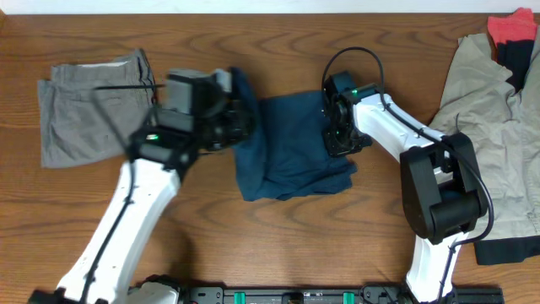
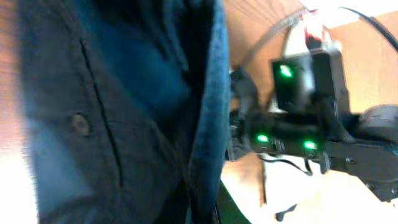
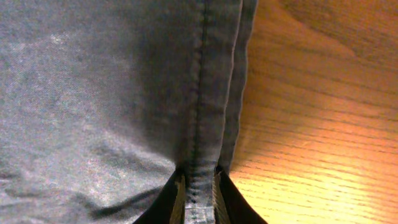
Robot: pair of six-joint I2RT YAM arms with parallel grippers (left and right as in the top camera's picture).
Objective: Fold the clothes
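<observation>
The navy-blue shorts (image 1: pixel 291 160) lie rumpled in the middle of the counter (image 1: pixel 278 245), between the two arms. The right claw (image 3: pixel 199 198) is clamped on the stitched seam at their right edge. The left claw (image 1: pixel 239 125) sits at their left edge with cloth hanging close before its camera; I cannot tell whether it grips. Grey shorts (image 1: pixel 84 118) lie far left and a beige garment (image 1: pixel 494 127) far right.

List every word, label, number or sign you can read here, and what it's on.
No text can be read in any view.
The navy shorts, grey shorts and beige clothes: no print showing.
The button on the navy shorts: too blurred to tell.
</observation>
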